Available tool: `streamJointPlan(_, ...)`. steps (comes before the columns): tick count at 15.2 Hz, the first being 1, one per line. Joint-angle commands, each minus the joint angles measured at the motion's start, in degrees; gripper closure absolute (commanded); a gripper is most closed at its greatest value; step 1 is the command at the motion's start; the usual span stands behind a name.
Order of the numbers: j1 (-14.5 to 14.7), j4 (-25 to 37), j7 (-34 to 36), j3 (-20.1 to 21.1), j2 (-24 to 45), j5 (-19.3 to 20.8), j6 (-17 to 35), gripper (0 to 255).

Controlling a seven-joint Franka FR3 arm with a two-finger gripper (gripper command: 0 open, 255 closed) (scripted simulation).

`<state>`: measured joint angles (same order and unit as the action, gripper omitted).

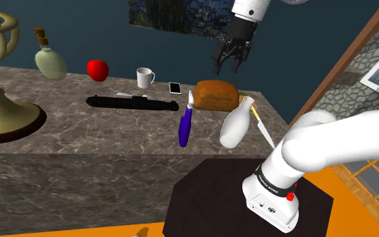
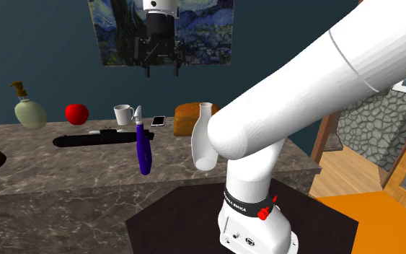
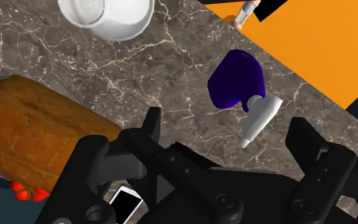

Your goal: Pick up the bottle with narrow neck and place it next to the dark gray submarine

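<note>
Gripper (image 1: 227, 66): jaws spread, empty, high above bread loaf (image 1: 216, 95).
White bottle (image 1: 237, 122): shoulder view, 5 o'clock of loaf.
Submarine (image 1: 132, 102): 9 o'clock of loaf, well apart from bottle.

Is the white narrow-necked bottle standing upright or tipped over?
Upright: the white bottle stands on its base, mouth up; the wrist view looks straight down into its opening.

white bottle (image 2: 201, 148) half behind arm (image 2: 302, 94) | globe stand (image 1: 9, 116) cut off (left edge)
</note>
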<state>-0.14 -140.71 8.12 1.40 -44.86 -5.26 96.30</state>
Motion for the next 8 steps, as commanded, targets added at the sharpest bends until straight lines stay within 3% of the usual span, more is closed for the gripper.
streamJointPlan(1, 0.0, 0.0, 0.0, 0.0, 0.0, 0.0, 0.0, 0)
streamJointPlan(8, -3.2, -12.4, -7.3, -5.3, -10.7, 6.5, 1.6, 0)
